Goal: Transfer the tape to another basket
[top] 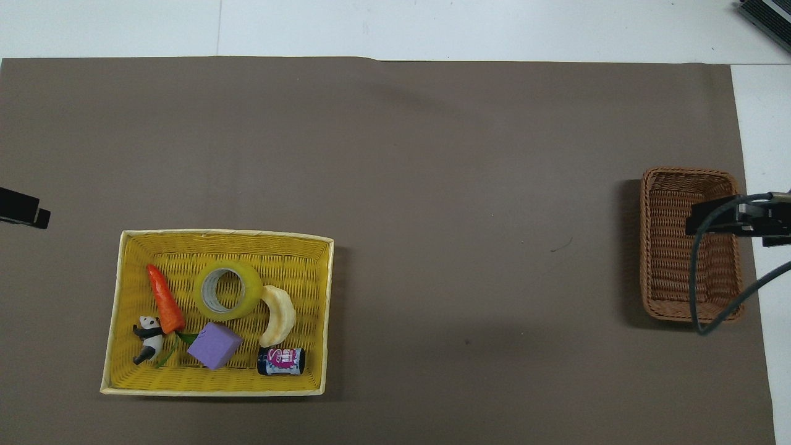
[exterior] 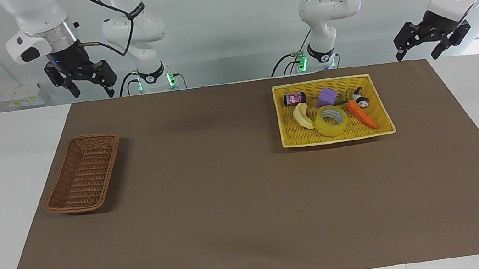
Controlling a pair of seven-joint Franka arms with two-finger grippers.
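The tape [exterior: 329,129], a yellow translucent roll with a pale core, lies flat in the yellow basket [exterior: 337,138] toward the left arm's end of the table. It also shows in the overhead view [top: 250,288], between a carrot and a banana-shaped piece. The dark-brown wicker basket [exterior: 83,178] stands empty toward the right arm's end [top: 673,247]. My left gripper [exterior: 417,54] hangs open and empty, high up at the table's edge by the robots. My right gripper [exterior: 90,87] hangs open and empty, high up at its own end; the overhead view shows it over the brown basket [top: 735,219].
In the yellow basket [top: 216,388] with the tape lie a pale banana-shaped piece [top: 277,315], an orange carrot [top: 165,300], a purple cube [top: 214,346], a small panda figure [top: 148,340] and a small can [top: 281,361]. A brown mat [exterior: 229,200] covers the table.
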